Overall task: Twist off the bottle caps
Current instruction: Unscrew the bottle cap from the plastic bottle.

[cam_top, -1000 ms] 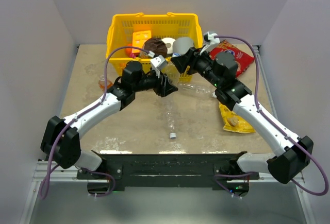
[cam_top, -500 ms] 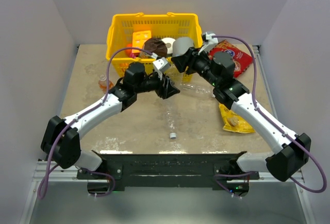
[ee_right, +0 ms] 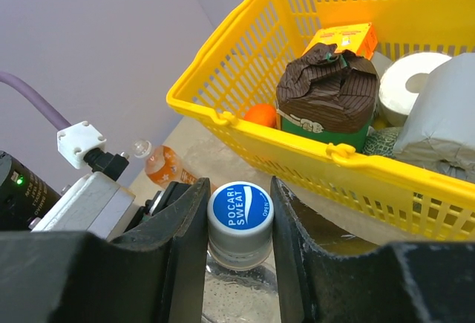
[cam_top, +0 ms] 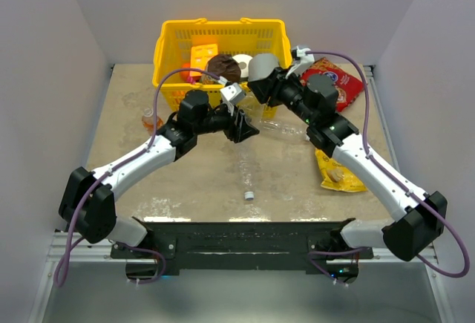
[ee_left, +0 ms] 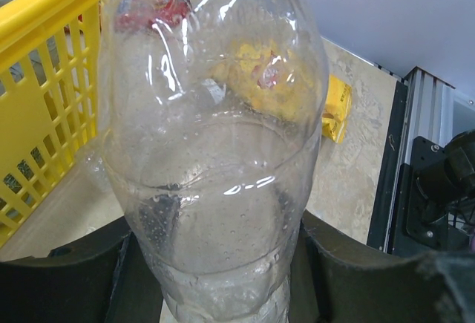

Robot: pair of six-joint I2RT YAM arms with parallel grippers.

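Gripping entry: clear bottle [ee_left: 215, 152], held near the far edge of the tabletop [cam_top: 200, 182] beside the yellow basket [ee_right: 223, 119], left fingers [ee_left: 67, 278] clamped on its body; right fingers [ee_right: 174, 256] closed on its blue-faced cap [ee_right: 240, 206]. Risk: soft wall buckles, so bottle turns with the cap, or fingers slip.

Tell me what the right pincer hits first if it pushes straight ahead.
The right pincer, shut on the blue cap, would likely meet the held bottle first; depth unclear.

Top camera high behind arm bases [cam_top: 237, 245], facing down. Wrist cameras very close; all three share yellow basket [cam_top: 169, 48].
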